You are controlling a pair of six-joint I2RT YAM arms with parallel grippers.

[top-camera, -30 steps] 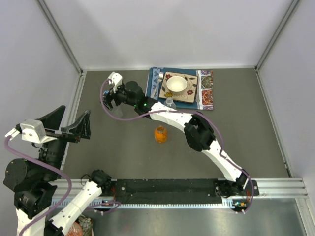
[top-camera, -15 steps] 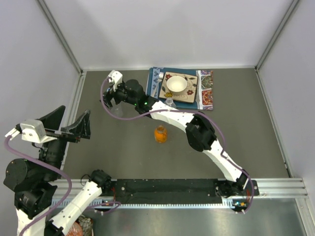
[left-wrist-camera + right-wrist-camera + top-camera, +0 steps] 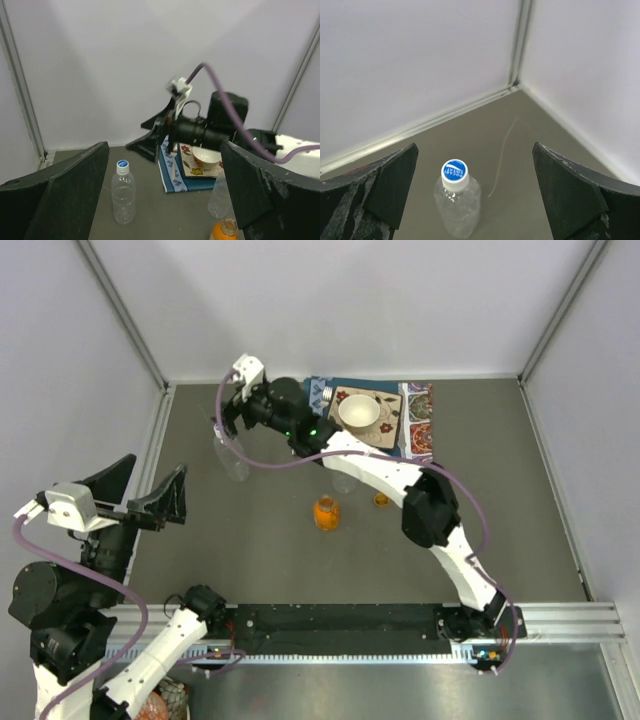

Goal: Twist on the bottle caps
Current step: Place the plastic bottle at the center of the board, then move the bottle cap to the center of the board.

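A clear bottle (image 3: 232,458) with a blue-and-white cap (image 3: 455,171) on it stands at the far left; it also shows in the left wrist view (image 3: 123,195). My right gripper (image 3: 228,423) is open, above and behind it, touching nothing; its fingers (image 3: 390,182) stand wide, clear of the bottle. A second clear bottle (image 3: 343,481) stands partly under the right arm; its top is hidden (image 3: 218,196). The squat orange bottle (image 3: 326,512) stands open-mouthed in the middle (image 3: 226,231). An orange cap (image 3: 381,501) lies to its right. My left gripper (image 3: 155,466) is open and empty, raised at the near left.
A blue mat (image 3: 330,390) at the back holds a patterned plate (image 3: 385,428), a white bowl (image 3: 359,412) and a fork (image 3: 173,165). Metal rails run along the left wall (image 3: 152,445) and the near edge (image 3: 560,618). The right arm reaches across the middle.
My right gripper has drawn back from the left bottle toward the back wall. The arm swung aside, so the orange cap and the lower part of the second clear bottle now show. The left arm is still.
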